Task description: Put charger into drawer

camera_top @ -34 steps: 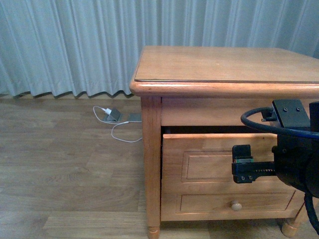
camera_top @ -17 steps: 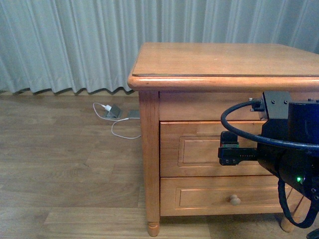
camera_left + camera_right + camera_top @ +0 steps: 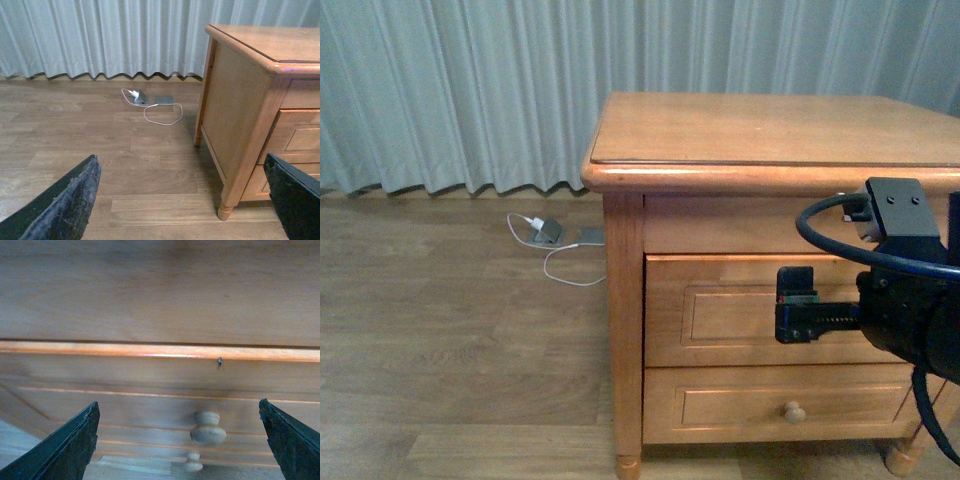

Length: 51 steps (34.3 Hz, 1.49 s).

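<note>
The right gripper (image 3: 796, 305) hangs before the shut drawer (image 3: 750, 310), jaws spread. Only its wrist view shows the knob (image 3: 207, 427). The left gripper (image 3: 180, 200) is spread beside the cabinet (image 3: 235, 100). The drawer's long axis runs along the cabinet's front edge. No black-cabled charger shows.

Nightstand (image 3: 760, 130) honey-brown wood, drawer (image 3: 720, 310) fronts same tone, knobs (image 3: 207, 428) paler. Curtain (image 3: 470, 90) behind nightstand pale grey-blue, vertical pleats. Floor (image 3: 450, 340) grey-brown plank pattern. White cable (image 3: 560, 270) with grey device (image 3: 549, 231) left of nightstand. Right gripper (image 3: 797, 310) black.
</note>
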Available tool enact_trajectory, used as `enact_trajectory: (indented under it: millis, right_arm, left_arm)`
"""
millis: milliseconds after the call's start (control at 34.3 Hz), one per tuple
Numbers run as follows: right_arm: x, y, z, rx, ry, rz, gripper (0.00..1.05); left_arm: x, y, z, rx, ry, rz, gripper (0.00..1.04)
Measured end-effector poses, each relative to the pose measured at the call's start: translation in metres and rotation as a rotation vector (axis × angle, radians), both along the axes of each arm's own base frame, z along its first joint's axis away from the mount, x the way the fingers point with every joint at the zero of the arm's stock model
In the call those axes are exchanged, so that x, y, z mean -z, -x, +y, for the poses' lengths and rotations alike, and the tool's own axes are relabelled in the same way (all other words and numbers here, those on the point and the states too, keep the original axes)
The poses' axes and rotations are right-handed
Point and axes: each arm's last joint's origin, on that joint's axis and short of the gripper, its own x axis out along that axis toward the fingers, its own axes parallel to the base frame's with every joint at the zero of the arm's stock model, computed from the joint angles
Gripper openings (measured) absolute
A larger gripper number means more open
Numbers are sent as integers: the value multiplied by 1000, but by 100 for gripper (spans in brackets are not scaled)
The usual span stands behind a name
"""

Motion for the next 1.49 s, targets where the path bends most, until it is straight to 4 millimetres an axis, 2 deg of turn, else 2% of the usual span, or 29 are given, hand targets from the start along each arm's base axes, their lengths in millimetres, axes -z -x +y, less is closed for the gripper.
enact_trajectory:
  millis: [117, 408, 554, 759, 992, 1138, 1225, 1254, 1371, 1459, 1488]
  right_arm:
    - [-10, 17, -6, -30, -7, 41, 96]
    - [-43, 78, -25, -50, -38, 103, 96]
    - [-64, 131, -42, -41, -80, 81, 96]
    - [-75, 192, -64, -5, -166, 24, 96]
    - [-79, 198, -67, 13, -179, -15, 96]
    - [-71, 203, -72, 176, -33, -267, 77]
    - [-74, 207, -73, 195, -4, -342, 64]
    - [-75, 208, -72, 192, 3, -352, 61]
    - [-69, 215, -72, 181, 21, -373, 34]
    - [-63, 217, -72, 182, 27, -354, 21]
    - [-64, 218, -72, 182, 28, -355, 14]
  left_arm:
    - [0, 0, 0, 0, 0, 0, 98]
    - [0, 0, 0, 0, 0, 0, 98]
    - [0, 0, 0, 0, 0, 0, 98]
    - [0, 0, 0, 0, 0, 0, 98]
    - [0, 0, 0, 0, 0, 0, 98]
    - [0, 0, 0, 0, 0, 0, 98]
    - [0, 0, 0, 0, 0, 0, 98]
    - [0, 0, 0, 1, 0, 0, 98]
    - [0, 0, 0, -1, 0, 0, 98]
    - [0, 0, 0, 0, 0, 0, 98]
    - [0, 0, 0, 0, 0, 0, 98]
